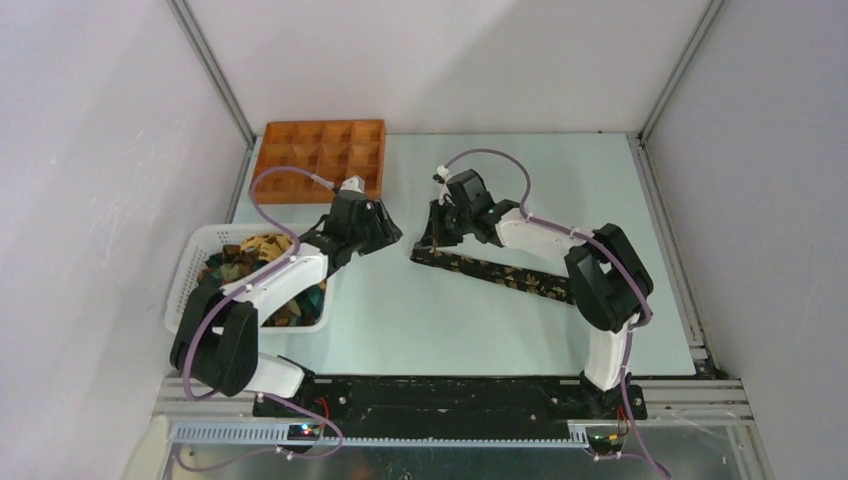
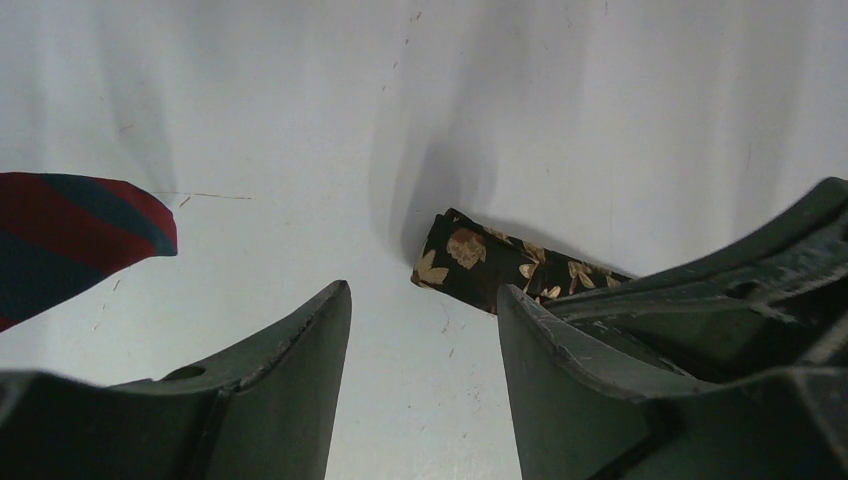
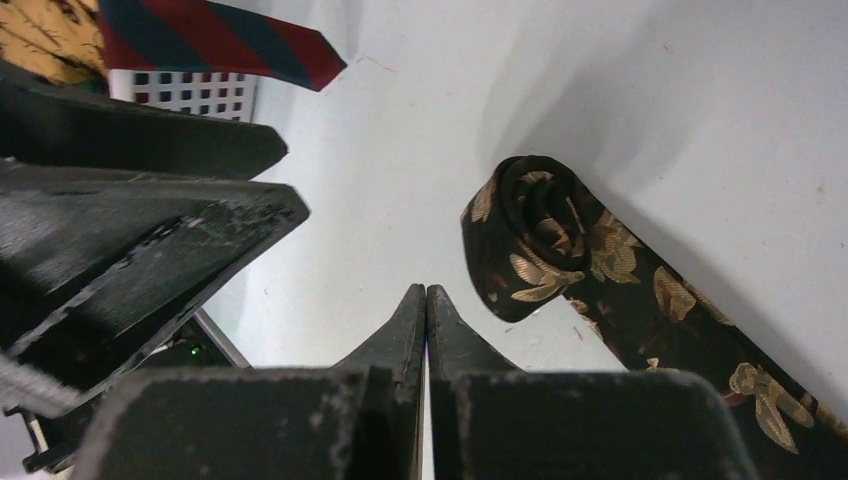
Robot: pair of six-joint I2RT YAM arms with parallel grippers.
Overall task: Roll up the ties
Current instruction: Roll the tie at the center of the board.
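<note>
Soft dark leafy-print fabric necktie (image 3: pixel 560 250) likely unrolls easily, so pinch its coiled end; right tool (image 3: pixel 425 297) clenched empty, left tool (image 2: pixel 422 292) released.

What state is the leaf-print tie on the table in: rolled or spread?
Partly rolled. The tie has one coiled end; the rest lies flat on the table.

The leaf tie (image 3: pixel 640 290) is black with gold-brown leaves; the striped tie (image 3: pixel 215 38) has red and navy diagonal bands. The tray (image 1: pixel 320 158) is orange, the mesh basket (image 1: pixel 186 272) white, the bench (image 1: pixel 450 320) pale grey-green.
</note>
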